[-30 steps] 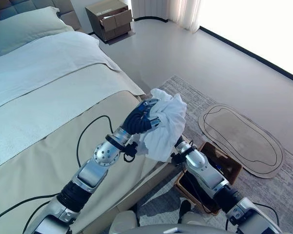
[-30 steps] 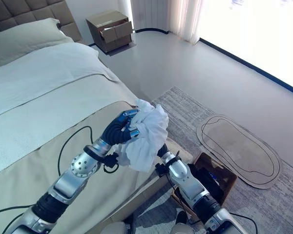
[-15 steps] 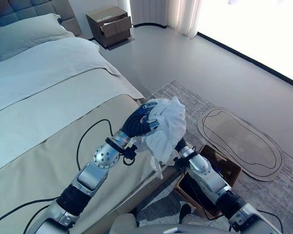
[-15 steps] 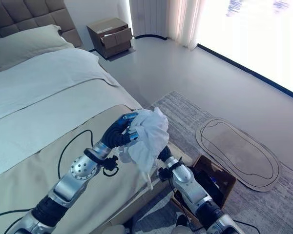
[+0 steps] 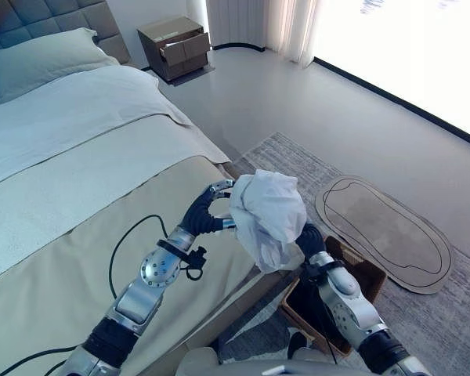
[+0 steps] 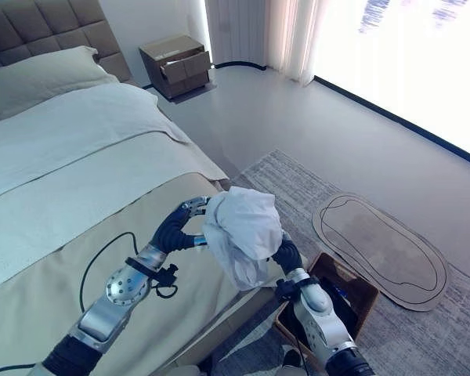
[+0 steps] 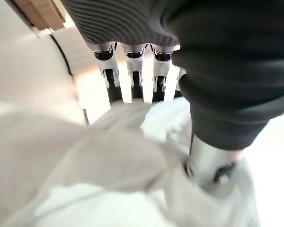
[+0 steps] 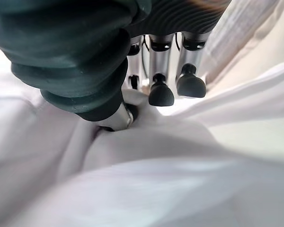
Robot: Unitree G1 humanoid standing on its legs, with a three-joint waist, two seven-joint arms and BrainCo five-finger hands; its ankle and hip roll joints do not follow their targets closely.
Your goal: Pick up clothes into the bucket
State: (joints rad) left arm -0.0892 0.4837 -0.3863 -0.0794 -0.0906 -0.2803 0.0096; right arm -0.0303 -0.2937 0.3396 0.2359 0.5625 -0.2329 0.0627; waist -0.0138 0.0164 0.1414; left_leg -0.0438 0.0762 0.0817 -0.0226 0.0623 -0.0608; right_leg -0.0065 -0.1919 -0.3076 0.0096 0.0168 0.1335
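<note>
**Ana:** Left hand (image 5: 207,210) first: what is it doing?

**Ben:** Its fingers are opening on a bunched white cloth garment (image 5: 268,219), which it is letting go to the right hand up in the air off the corner of the bed. In the left wrist view the silver fingers (image 7: 132,85) run down into the folds with the thumb pressed into the fabric beside them.

**Ana:** And the right hand (image 6: 286,255)?

**Ben:** It sits under the far side of the same garment. In its own wrist view the dark fingertips (image 8: 161,94) bend toward the thumb with cloth gathered between them, so it grips the garment.

**Ana:** Where is the garment in relation to the bucket?

**Ben:** Raised between the two hands, above and a little to the bed side of the brown woven basket with a dark lining (image 5: 360,274), which stands on the floor just beside the bed's foot. The cloth hangs clear of the basket rim.

**Ana:** What else is around?

**Ben:** The basket rests on a grey patterned rug (image 5: 454,313), with an oval tan mat (image 5: 384,231) near it. The wide bed with a beige cover (image 5: 63,258) lies to the left, and a brown bedside cabinet (image 5: 172,47) stands well apart, by the wall.
</note>
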